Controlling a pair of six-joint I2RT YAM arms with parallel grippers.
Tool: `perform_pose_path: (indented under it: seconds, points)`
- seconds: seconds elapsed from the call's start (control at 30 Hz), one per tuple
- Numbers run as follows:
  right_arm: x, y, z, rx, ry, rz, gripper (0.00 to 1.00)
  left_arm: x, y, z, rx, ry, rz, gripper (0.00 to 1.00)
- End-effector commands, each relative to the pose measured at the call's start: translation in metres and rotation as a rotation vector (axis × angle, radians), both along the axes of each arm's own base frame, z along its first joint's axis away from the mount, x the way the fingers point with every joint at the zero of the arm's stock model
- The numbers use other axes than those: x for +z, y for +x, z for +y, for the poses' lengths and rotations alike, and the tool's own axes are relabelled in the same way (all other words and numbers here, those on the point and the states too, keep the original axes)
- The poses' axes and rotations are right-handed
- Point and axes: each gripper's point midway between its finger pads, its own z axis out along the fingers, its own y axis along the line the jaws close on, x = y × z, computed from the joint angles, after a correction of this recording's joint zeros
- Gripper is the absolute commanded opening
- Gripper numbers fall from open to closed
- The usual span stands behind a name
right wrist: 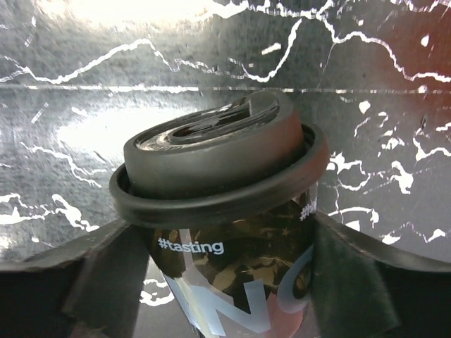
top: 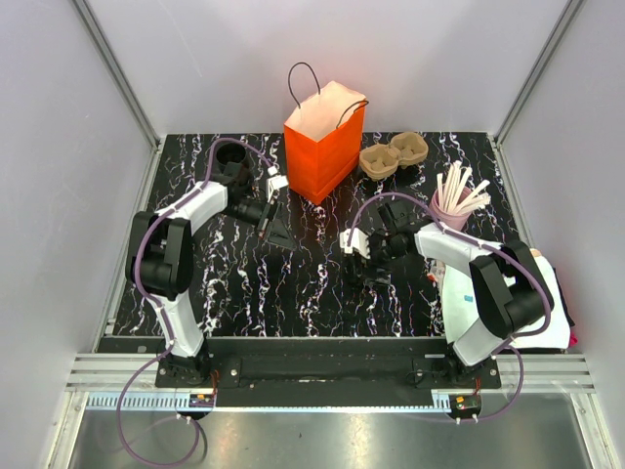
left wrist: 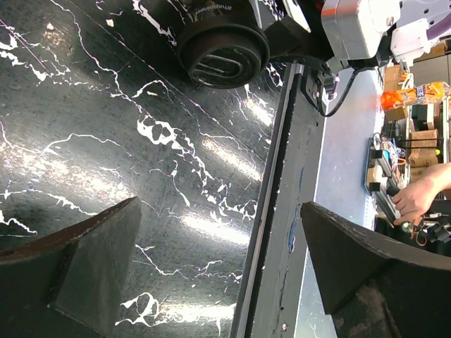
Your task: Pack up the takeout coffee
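**Coffee cup between the right jaws, bag waiting at the back**

The takeout coffee (right wrist: pixel 232 274) lies on its side on the marbled black counter (top: pixel 244 283), out in front of the right arm and well apart from the orange paper bag (top: pixel 322 151) at the back. The right end effector (right wrist: pixel 225 239) has a jaw on each side of the cup, low under the rim of the black lid (right wrist: pixel 211 158) and close against the wall. Whether the jaws are already pressing on it I cannot tell from here. The left end effector (left wrist: pixel 220 232) is spread wide with nothing between its jaws, hanging over bare counter.

To my eye this is a thin paper cup with a glossy printed skin, so it will likely be slick and soft. A hard pinch would probably squash it oval and could pop the lid. I cannot see how full it is. If there is drink inside it will be heavier at the bottom and will slosh, so it should be set upright.

The best hold looks to be where the jaws are now, on the body just below the lid, where the rolled rim stiffens the wall and the lip stops it sliding down. The lid itself is a poor place to grab, since it may simply lift off.
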Motion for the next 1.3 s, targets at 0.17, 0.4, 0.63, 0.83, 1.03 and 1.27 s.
perform_pose_path:
  seconds: [0.17,0.4,0.63,0.83,1.03,1.27]
  points:
    - [0.024,0.003,0.022,0.003,0.123,0.004,0.68,0.025,0.006,0.002,-0.017,-0.100,-0.042,0.99]
    - [0.067,0.013,0.040,-0.062,0.245,-0.011,0.65,0.034,0.006,-0.011,-0.025,-0.103,-0.125,0.99]
    - [0.117,0.022,0.063,-0.106,0.401,0.006,0.64,0.045,0.021,-0.033,-0.028,-0.068,-0.230,0.99]
    - [0.133,0.015,0.074,-0.100,0.473,0.091,0.65,0.046,0.033,-0.049,-0.029,-0.065,-0.272,0.99]
    - [0.138,0.009,0.079,-0.090,0.505,0.135,0.64,0.054,0.034,-0.064,-0.034,-0.066,-0.319,0.82]
    - [0.137,0.007,0.080,-0.090,0.509,0.151,0.64,0.053,0.027,-0.079,-0.060,-0.048,-0.336,0.77]
